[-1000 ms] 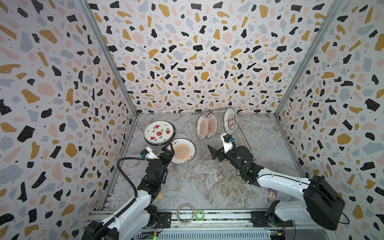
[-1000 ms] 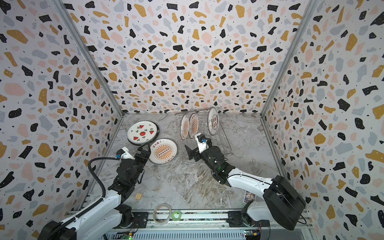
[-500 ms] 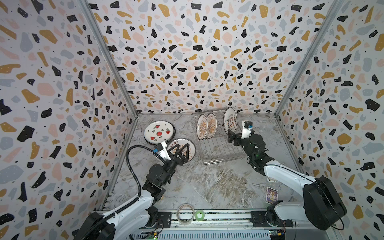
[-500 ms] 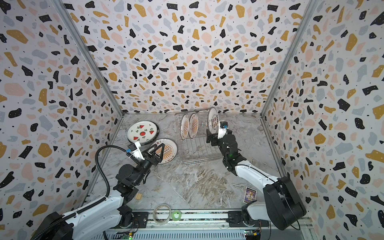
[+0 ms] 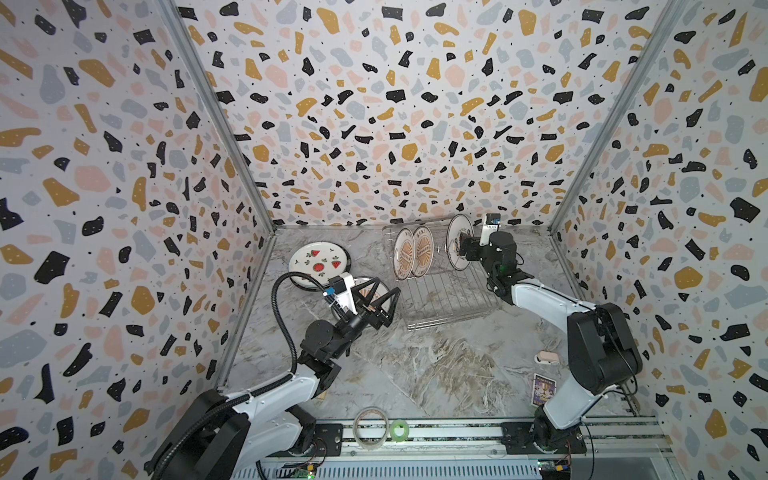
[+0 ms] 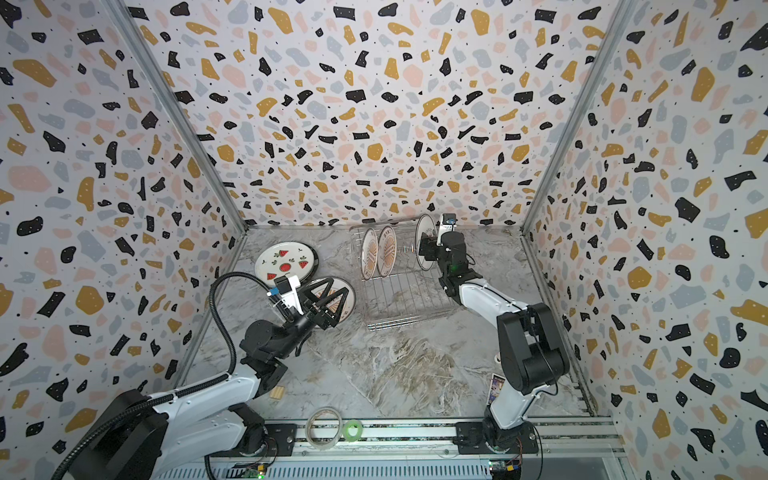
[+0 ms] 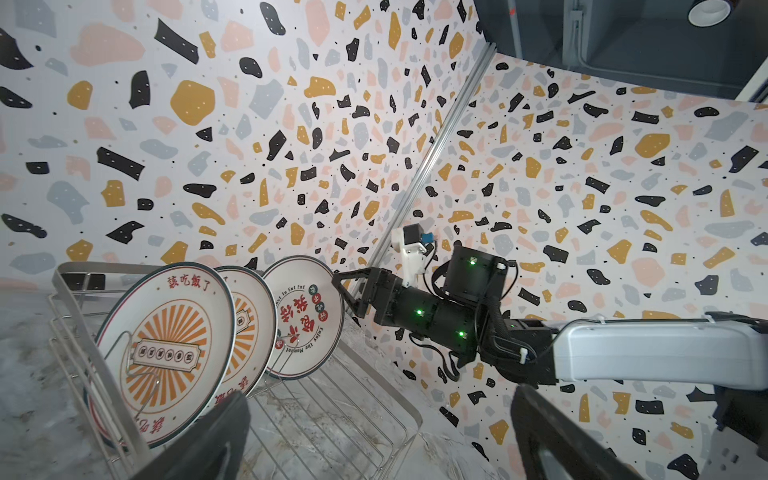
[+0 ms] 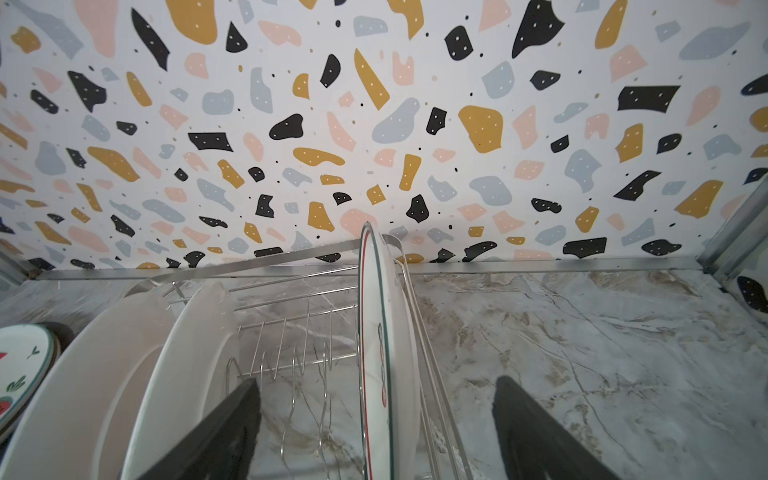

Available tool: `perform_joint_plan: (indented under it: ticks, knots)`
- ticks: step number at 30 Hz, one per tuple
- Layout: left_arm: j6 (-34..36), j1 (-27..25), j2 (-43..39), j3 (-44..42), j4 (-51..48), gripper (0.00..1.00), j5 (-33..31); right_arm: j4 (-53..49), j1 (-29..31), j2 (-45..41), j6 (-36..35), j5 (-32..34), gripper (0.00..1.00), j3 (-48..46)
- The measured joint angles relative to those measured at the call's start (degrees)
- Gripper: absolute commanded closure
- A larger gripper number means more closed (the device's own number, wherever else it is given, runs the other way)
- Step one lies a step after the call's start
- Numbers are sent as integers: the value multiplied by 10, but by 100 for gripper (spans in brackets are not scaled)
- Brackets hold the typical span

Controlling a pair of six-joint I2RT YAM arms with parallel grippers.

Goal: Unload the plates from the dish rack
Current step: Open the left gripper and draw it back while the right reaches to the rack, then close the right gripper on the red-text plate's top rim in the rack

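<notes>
Standing upright in the wire dish rack [image 5: 440,291] in a top view are two orange-sunburst plates [image 5: 404,254] and a red-lettered plate [image 5: 457,226]. Left wrist view: left gripper [image 7: 380,395] gapes wide, empty. Right wrist view: right gripper's [image 8: 376,381] parted jaws straddle that plate's rim, untouched.

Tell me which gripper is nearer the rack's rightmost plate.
Right. The right gripper straddles the rim of the rightmost plate, jaws open either side; the left gripper hangs outside the dish rack, to its left.
</notes>
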Motion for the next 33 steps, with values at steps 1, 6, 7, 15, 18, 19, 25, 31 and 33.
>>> perform_joint_plan:
  ticks: [1, 6, 7, 15, 18, 19, 25, 31, 33]
  knots:
    - [4, -1, 7, 5, 2, 0, 6, -8, 0, 13, -1, 7, 30, 13]
    - [14, -9, 36, 17, 11, 0, 21, -45, 0, 62, -10, 33, 51, 65]
    - [17, -12, 42, 19, 11, 0, 23, -52, 0, 69, -13, 40, 54, 74]
    - [39, -24, 78, 37, 6, 0, 23, -67, 5, 94, -39, 90, 70, 94]
    - [41, -24, 83, 37, 5, 1, 21, -70, 10, 102, -48, 102, 74, 103]
    - [42, -24, 84, 37, 5, 0, 21, -71, 12, 105, -51, 106, 75, 106]
    - [42, -27, 89, 38, 5, 0, 20, -75, 16, 121, -62, 127, 82, 120]
    - [42, -27, 89, 38, 5, 1, 16, -72, 21, 130, -66, 138, 91, 121]
    - [42, -27, 89, 38, 5, 0, 11, -72, 23, 130, -67, 144, 92, 122]
